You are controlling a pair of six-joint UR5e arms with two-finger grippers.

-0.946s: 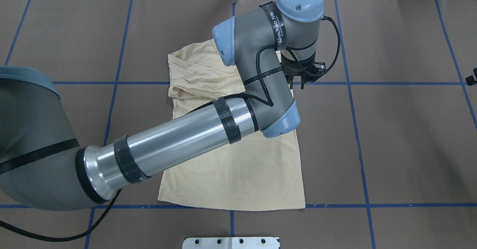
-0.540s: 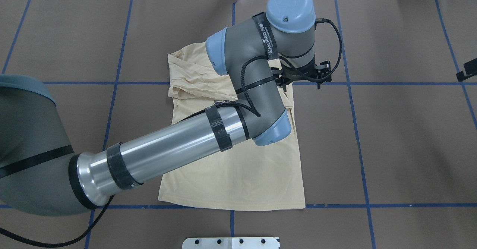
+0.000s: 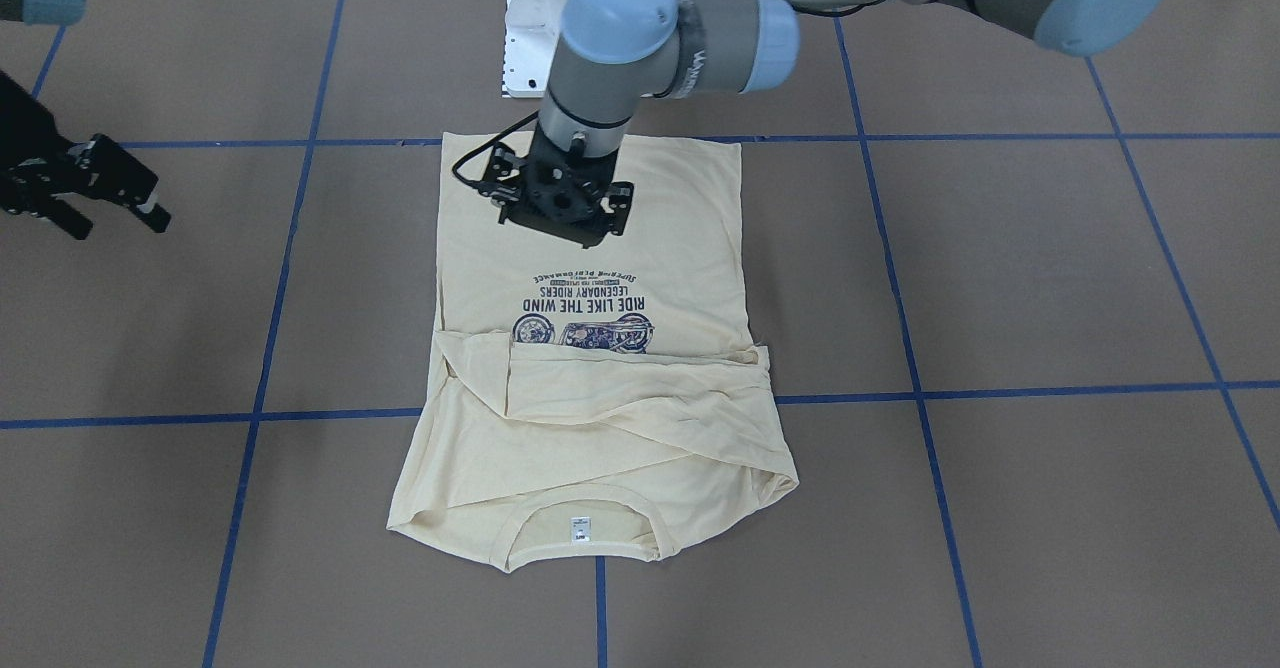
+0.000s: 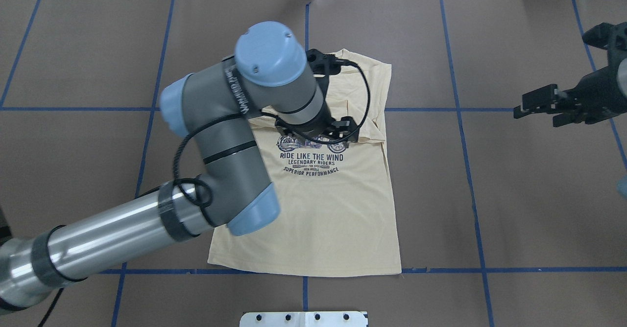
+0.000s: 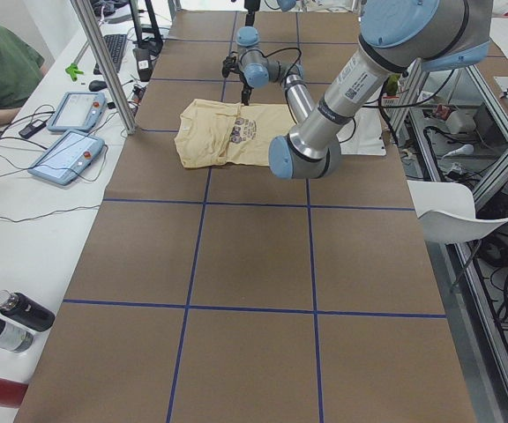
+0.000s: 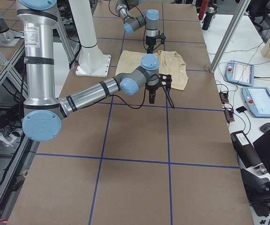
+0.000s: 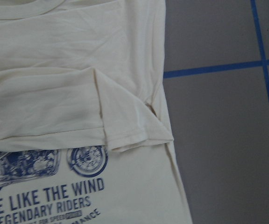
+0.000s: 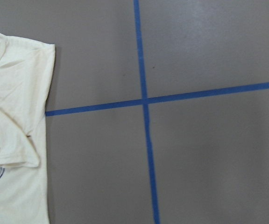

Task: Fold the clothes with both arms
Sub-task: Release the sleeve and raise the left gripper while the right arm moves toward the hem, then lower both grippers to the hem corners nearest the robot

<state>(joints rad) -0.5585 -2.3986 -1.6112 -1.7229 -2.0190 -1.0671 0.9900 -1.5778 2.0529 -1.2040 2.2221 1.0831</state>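
Left gripper (image 3: 557,210) is hovering over the flat T-shirt (image 4: 318,209) (can't tell if its fingers are spread), and right gripper (image 4: 536,113) is hanging well off to the side, fingers spread.

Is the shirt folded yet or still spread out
Partly folded: the T-shirt has its sleeves folded across the chest, but its body lies flat, full length.

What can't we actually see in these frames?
- Left tool jaws: the front view shows only a dark mass under the wrist; overhead, the wrist covers them.
- T-shirt shoulder area: overhead, largely behind the left arm.
- Neck label text: front view, too small.
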